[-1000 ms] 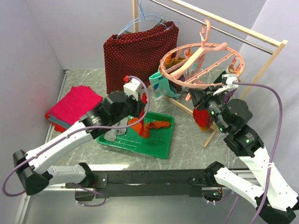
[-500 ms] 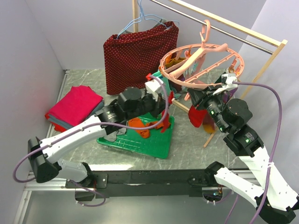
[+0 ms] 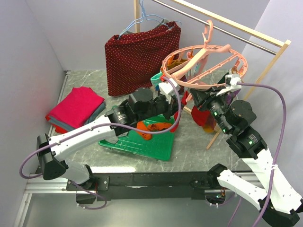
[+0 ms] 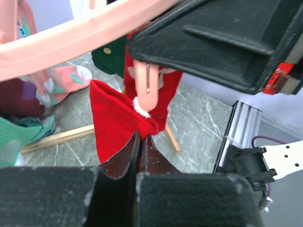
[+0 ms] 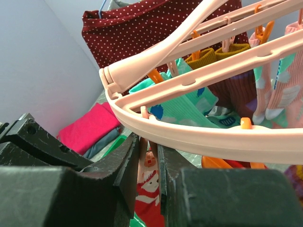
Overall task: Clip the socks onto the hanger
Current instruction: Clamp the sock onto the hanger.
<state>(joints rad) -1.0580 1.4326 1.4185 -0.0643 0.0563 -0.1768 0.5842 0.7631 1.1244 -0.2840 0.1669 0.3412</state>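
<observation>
In left tool (image 4: 141,138), red sock (image 4: 113,124) just below hanger peg (image 4: 146,85)

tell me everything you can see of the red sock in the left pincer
The red sock is soft red knit, plain on the side shown, with a small white fleck at its top edge. The left pincer is shut on its upper part, the rest hanging down. Its top corner touches the tip of a salmon-pink peg dangling from the hanger; whether the peg grips it cannot be told.
</observation>
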